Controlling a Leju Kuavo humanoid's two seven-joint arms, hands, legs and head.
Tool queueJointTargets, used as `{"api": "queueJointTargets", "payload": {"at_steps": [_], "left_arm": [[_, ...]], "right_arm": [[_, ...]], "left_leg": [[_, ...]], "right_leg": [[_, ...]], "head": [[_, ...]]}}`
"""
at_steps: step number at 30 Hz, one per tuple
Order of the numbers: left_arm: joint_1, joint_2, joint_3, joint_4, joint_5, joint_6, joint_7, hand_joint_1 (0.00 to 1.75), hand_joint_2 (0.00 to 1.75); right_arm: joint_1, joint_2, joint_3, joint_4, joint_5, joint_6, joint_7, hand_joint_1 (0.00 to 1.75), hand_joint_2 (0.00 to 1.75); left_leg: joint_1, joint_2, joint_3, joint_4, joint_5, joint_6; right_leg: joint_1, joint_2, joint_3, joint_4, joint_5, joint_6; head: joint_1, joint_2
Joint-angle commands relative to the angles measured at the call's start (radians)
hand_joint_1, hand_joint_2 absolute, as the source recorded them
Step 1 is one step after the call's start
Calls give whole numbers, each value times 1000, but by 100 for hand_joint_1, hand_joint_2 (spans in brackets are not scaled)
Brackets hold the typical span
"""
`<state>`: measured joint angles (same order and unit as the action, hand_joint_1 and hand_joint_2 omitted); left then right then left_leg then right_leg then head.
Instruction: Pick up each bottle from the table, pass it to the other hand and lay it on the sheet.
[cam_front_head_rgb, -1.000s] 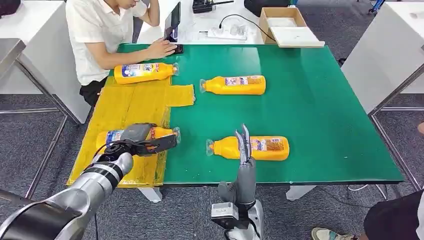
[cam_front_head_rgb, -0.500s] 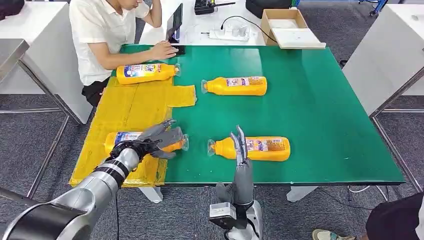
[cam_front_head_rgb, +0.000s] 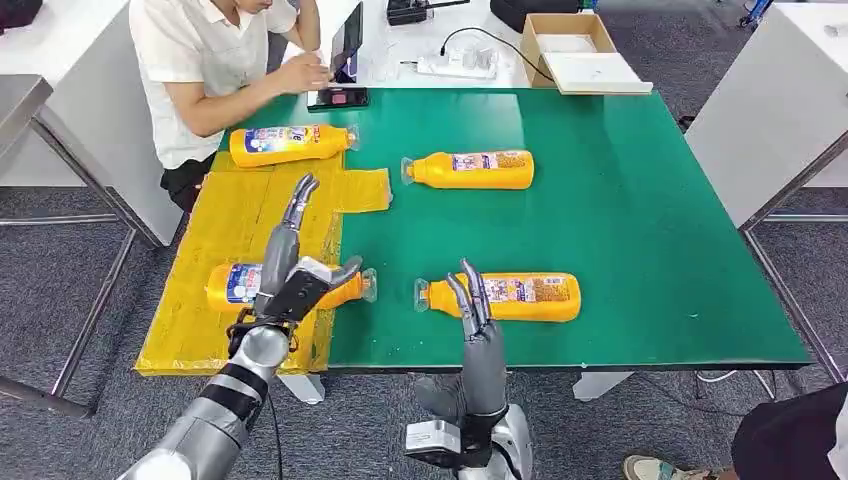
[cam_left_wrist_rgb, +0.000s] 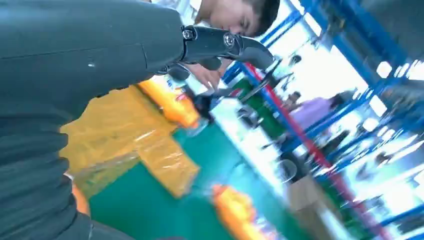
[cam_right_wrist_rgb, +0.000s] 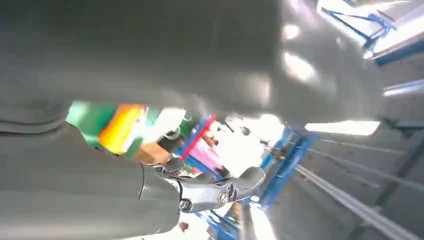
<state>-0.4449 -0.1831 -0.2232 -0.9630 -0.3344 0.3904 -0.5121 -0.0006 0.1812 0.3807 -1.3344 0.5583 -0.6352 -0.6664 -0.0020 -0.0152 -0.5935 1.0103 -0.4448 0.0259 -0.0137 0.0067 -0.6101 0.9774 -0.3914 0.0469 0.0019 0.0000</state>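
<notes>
Left hand (cam_front_head_rgb: 290, 275): empty, fingers straight and apart, raised over the near bottle on the sheet (cam_front_head_rgb: 240, 284), not touching it as far as the head view shows.
Right hand (cam_front_head_rgb: 472, 310): empty, fingers extended upright and slightly apart, at the near edge of the green surface (cam_front_head_rgb: 640, 200), just before the near bottle on the surface (cam_front_head_rgb: 505, 297).
Yellow sheet (cam_front_head_rgb: 240, 220): flat on the surface's left part; far bottle on the sheet (cam_front_head_rgb: 290, 145) lies at its far end.
Far bottle on the surface (cam_front_head_rgb: 470, 169): on its side, beside the sheet.
Person (cam_front_head_rgb: 210, 60): seated at the far left corner.
</notes>
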Motion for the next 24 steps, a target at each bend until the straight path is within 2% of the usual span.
{"api": "queueJointTargets", "payload": {"at_steps": [1,4,6,7,8,10,15,16,17,18,21,24], "left_arm": [[61,25,26,-210,632,-220,201,0,175],[125,52,1,-271,651,-229,193,0,175],[197,70,-18,-338,646,-237,178,0,175],[245,81,-25,-388,604,-213,149,0,175],[284,85,-26,-428,600,-212,148,0,175],[299,88,-26,-442,599,-212,147,0,175],[286,86,-27,-440,596,-210,151,0,175],[292,86,-22,-444,565,-186,130,0,175],[314,86,-20,-469,541,-169,110,0,175],[353,85,-14,-516,506,-143,80,0,175],[411,82,-19,-602,426,-95,30,0,175],[425,79,-48,-627,397,-84,21,0,175]], "right_arm": [[28,-54,-133,-147,108,-63,-32,0,175],[37,-41,-187,-150,157,-63,-32,0,175],[24,-45,-255,-52,215,-63,-32,0,175],[9,-48,-318,11,273,-63,6,0,175],[-3,-69,-336,43,235,-63,-29,0,175],[-10,-84,-336,51,218,-63,-32,0,175],[-8,-77,-335,48,224,-63,-32,0,175],[-15,-80,-347,76,277,-63,22,0,175],[-26,-100,-359,93,289,-63,42,0,175],[-52,-130,-396,147,336,-63,105,0,175],[-127,-193,-477,293,361,-63,113,0,175],[-208,-231,-501,456,352,-63,130,0,175]], "left_leg": [[0,0,2,0,-1,-1],[0,2,1,0,-1,-1],[0,3,5,-2,-2,-2],[0,3,5,-2,-2,-1],[0,3,4,-3,-1,-1],[0,4,6,-4,-2,-1],[0,0,0,-1,-1,-1],[1,1,2,-1,-2,-2],[0,-1,-1,-1,-1,-1],[1,1,2,-1,-2,-2],[0,4,4,-2,-3,-2],[1,3,4,-1,-2,-1]], "right_leg": [[0,-1,2,0,-1,-1],[0,1,2,0,-1,-1],[0,2,4,-1,-1,-2],[0,2,4,-2,-1,-1],[1,2,4,-3,0,-1],[1,3,6,-4,0,-1],[0,0,1,-1,-2,1],[1,1,3,-1,-3,1],[0,0,0,-1,-2,1],[1,0,3,-2,-2,0],[1,3,5,-3,-2,1],[1,1,5,-3,-2,2]], "head": [[0,0],[0,0],[0,0],[0,0],[0,0],[0,0],[0,0],[0,0],[0,0],[0,0],[-1,0],[0,0]]}}
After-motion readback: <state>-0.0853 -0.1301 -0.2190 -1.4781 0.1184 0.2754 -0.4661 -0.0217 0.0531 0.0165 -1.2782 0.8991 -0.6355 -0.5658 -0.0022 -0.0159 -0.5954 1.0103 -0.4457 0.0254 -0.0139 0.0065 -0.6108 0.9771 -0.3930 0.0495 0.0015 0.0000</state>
